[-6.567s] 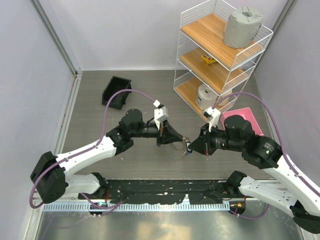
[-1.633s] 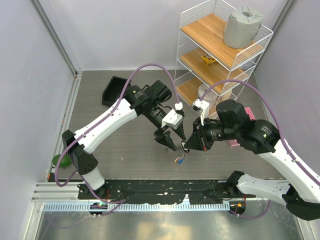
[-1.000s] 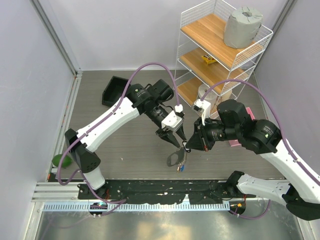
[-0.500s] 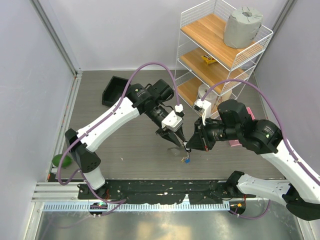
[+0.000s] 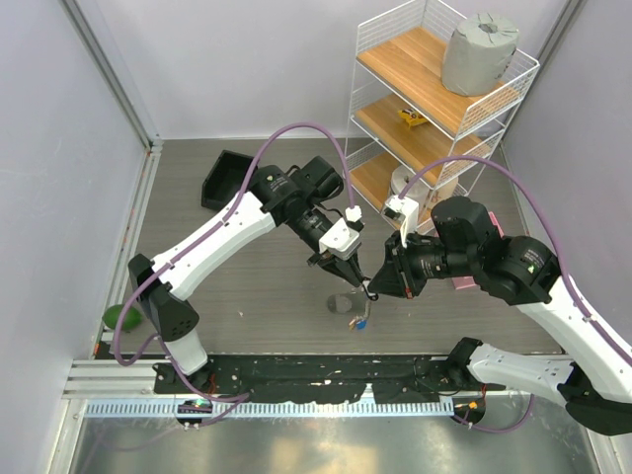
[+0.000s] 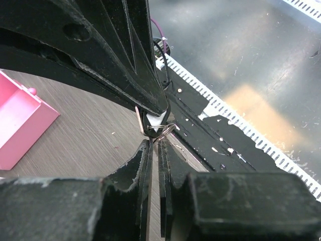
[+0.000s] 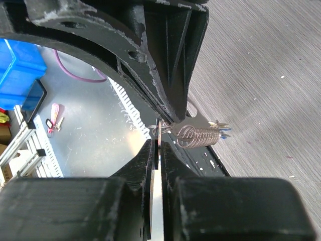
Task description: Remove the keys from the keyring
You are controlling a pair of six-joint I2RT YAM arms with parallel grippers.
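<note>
Silver wire and little coloured keys hang in the air over the near edge of the bench [image 5: 247,296], about midway along it, where both arms meet; the keyring [image 6: 163,130] sits right at the two sets of fingertips and the keys [image 5: 358,319] dangle below it, a blue tip showing. By my reckoning nothing is off yet, so every key has yet to be worked free. The right gripper [image 5: 375,288] has its jaws clenched on the keyring; the left gripper [image 5: 356,280] has its jaws drawn almost together at the wire, but whether they pinch it I cannot tell. Much is hidden: the ring's split, the key count, and a grey smear [image 5: 341,304] beside the keys that is too blurred to name.
</note>
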